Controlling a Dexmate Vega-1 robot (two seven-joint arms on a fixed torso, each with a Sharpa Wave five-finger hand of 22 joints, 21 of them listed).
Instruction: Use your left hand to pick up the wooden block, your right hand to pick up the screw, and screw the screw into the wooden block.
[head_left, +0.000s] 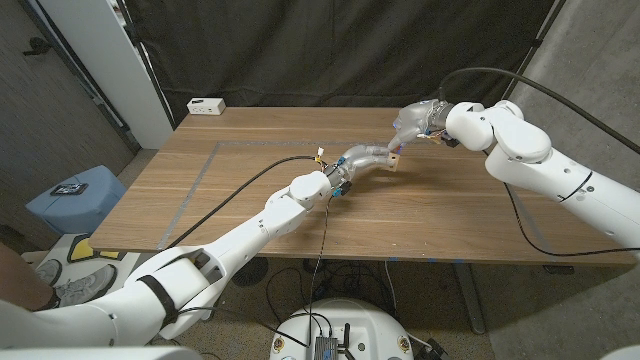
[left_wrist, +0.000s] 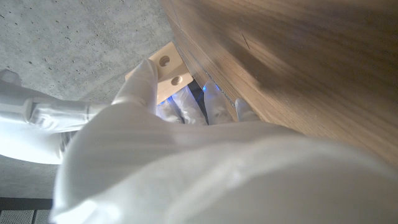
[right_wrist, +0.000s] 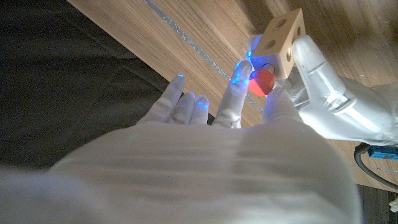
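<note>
My left hand (head_left: 362, 158) holds the pale wooden block (head_left: 394, 160) above the middle of the table; the block (left_wrist: 168, 73) shows two round holes past my fingers. My right hand (head_left: 415, 122) comes in from the right and meets the block. In the right wrist view my right hand (right_wrist: 249, 93) pinches the red-headed screw (right_wrist: 262, 81) between thumb and a finger, pressed against a face of the block (right_wrist: 283, 38). My left hand (right_wrist: 329, 93) grips the block from the side. The screw's shaft is hidden.
The wooden table (head_left: 250, 210) carries grey tape lines (head_left: 200, 180). A small white box (head_left: 206, 105) sits at the far left corner. A black cable (head_left: 240, 190) trails along my left arm. A blue bin (head_left: 75, 200) stands on the floor at the left.
</note>
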